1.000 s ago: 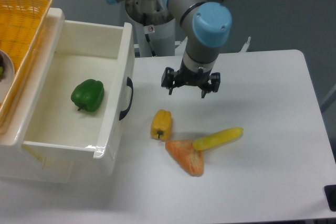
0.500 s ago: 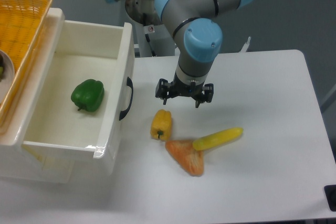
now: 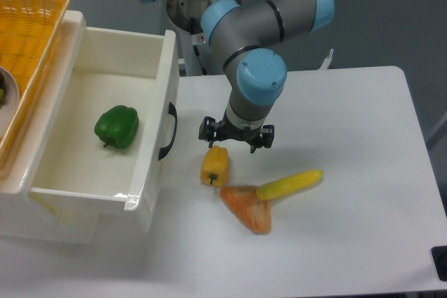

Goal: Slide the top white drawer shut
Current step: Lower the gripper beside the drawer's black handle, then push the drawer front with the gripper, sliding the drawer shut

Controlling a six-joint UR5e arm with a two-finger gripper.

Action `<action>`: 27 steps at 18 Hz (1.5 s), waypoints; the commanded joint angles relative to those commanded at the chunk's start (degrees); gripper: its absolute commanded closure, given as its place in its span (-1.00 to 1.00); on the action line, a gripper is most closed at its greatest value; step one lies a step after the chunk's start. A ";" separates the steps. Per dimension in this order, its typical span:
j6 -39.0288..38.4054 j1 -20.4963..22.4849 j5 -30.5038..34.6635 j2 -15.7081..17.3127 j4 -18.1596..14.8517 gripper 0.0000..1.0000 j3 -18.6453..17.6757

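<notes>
The top white drawer [image 3: 157,113] stands pulled out at the left, a deep glossy box with a black curved handle [image 3: 170,131] on its front panel. A green bell pepper [image 3: 116,126] lies inside it. My gripper [image 3: 236,139] hangs open well above the table, to the right of the handle and a little apart from it, with nothing between its fingers. It is just behind a yellow pepper [image 3: 214,165], a little to the right.
A yellow woven basket [image 3: 28,40] sits on top of the cabinet at the far left. On the table [image 3: 349,172] lie a long yellow vegetable [image 3: 290,183] and an orange wedge-shaped piece [image 3: 247,209], nearer the table front than the gripper.
The gripper has moved left and toward the table front, nearer the drawer handle and the yellow pepper. The drawer and the vegetables have not moved.
</notes>
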 joint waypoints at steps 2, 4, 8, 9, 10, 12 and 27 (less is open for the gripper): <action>0.09 0.00 -0.44 -0.26 0.00 -1.00 -0.09; 0.17 -0.44 -0.97 -0.79 0.00 -1.00 -0.18; 0.17 -1.93 -0.97 -1.67 0.09 -1.00 0.00; 0.18 -2.02 -1.06 -1.67 0.09 -1.00 -0.09; 0.26 -2.28 -1.06 -1.76 0.09 -1.00 -0.09; 0.35 -2.55 -1.06 -1.85 0.18 -1.00 -0.09; 0.35 -4.13 -2.99 -1.23 -0.09 -1.00 0.26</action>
